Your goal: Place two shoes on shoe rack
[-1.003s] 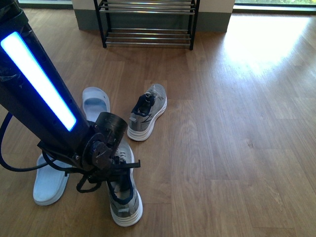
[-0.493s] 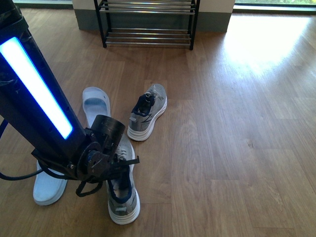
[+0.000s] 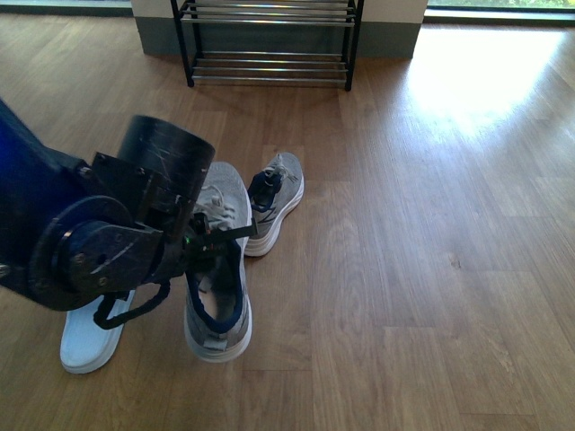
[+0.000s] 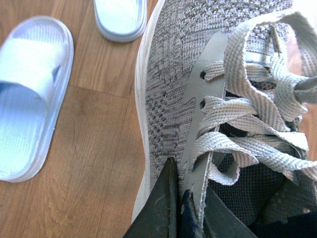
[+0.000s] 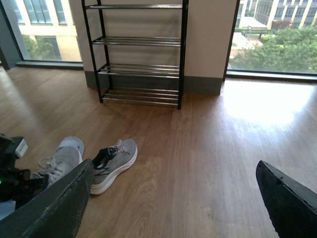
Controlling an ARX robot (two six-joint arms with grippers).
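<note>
My left gripper (image 3: 208, 241) is shut on the lace-side upper of one grey sneaker (image 3: 218, 289), which hangs above the floor with its toe pointing away from me. The left wrist view shows its dark fingers (image 4: 166, 206) pinching the knit edge by the eyelets of that sneaker (image 4: 171, 94). The second grey sneaker (image 3: 276, 202) lies on the wood floor just beyond, also seen from the right wrist as a sneaker (image 5: 114, 161) on its sole. The shoe rack (image 3: 268, 49) stands against the far wall. My right gripper (image 5: 174, 166) is open and holds nothing.
A white slide sandal (image 3: 88, 339) lies on the floor under my left arm. Both white slides (image 4: 29, 99) (image 4: 121, 17) show beside the held shoe. The rack's chrome tiers (image 5: 141, 42) hold nothing. Windows flank the wall behind it.
My left arm has risen, lifting the grey sneaker off the floor. The sneaker now hangs closer to the second one. The second sneaker has not moved.
</note>
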